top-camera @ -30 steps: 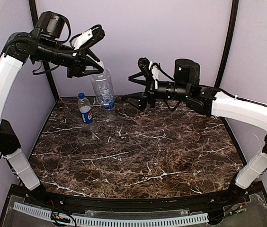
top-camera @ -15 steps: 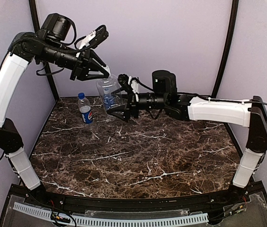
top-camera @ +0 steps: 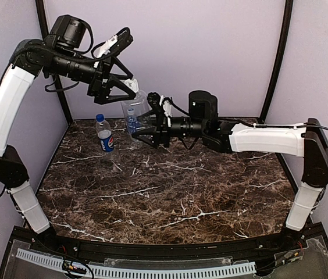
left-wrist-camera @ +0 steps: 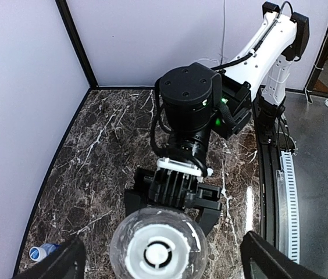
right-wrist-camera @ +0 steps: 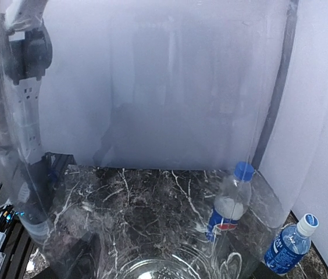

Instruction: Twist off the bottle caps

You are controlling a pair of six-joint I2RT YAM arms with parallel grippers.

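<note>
The clear unlabelled bottle (top-camera: 135, 109) leans slightly in the air above the table, its white cap (top-camera: 132, 85) still on top. My left gripper (top-camera: 124, 87) hovers at the cap, jaws wide open on either side; in the left wrist view the cap (left-wrist-camera: 156, 253) sits between the spread fingers (left-wrist-camera: 65, 263), untouched. My right gripper (top-camera: 145, 122) is shut on the bottle's body, whose clear wall (right-wrist-camera: 152, 116) fills the right wrist view. The Pepsi bottle (top-camera: 104, 133) with a dark blue cap (right-wrist-camera: 243, 170) stands to the left. The water bottle (right-wrist-camera: 291, 244) stands near the back wall.
Purple walls close the table (top-camera: 170, 192) at the back and sides, with black corner posts (top-camera: 277, 58). The right arm (top-camera: 257, 136) stretches across the back half of the table.
My left gripper has opened off the white cap. The right gripper has moved left and closed round the unlabelled bottle, which now leans a little to the left.
</note>
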